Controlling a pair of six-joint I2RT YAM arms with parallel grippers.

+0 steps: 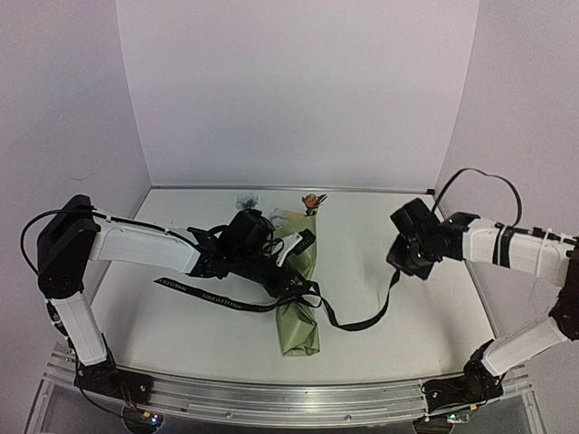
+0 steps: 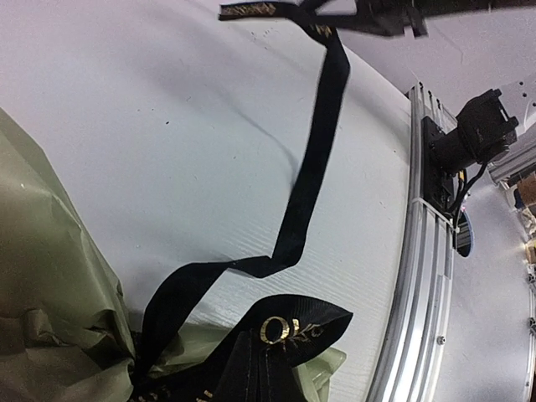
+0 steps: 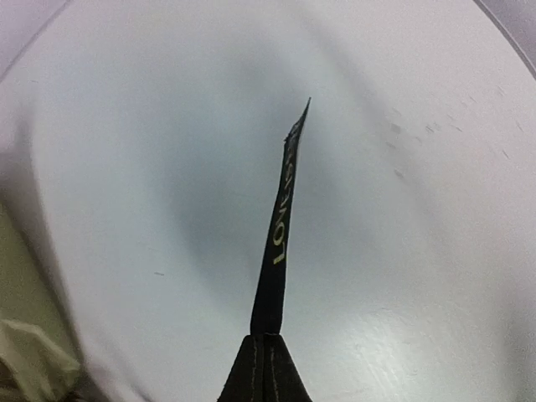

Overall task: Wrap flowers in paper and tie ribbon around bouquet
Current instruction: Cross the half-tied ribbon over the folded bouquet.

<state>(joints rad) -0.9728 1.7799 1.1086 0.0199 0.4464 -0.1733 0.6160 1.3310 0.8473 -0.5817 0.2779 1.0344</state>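
Bouquet (image 1: 297,330) lies on the white table (image 1: 407,226) in the middle, narrow end toward the arms. A few flowers (image 1: 313,200) poke out of the far, wide end of the olive paper (image 2: 50,276). The black ribbon (image 1: 362,323) crosses the cone about halfway along. One tail runs flat to the left. The other sags along the table to the right and climbs to the right gripper (image 1: 398,264). That gripper's fingers are pressed fully together on the ribbon's end, with a lettered strip (image 3: 280,218) sticking out past the tips. The left gripper (image 1: 294,285) sits right on the crossing over the paper, closed tight, and seems to pinch a fold of ribbon (image 2: 285,335) there.
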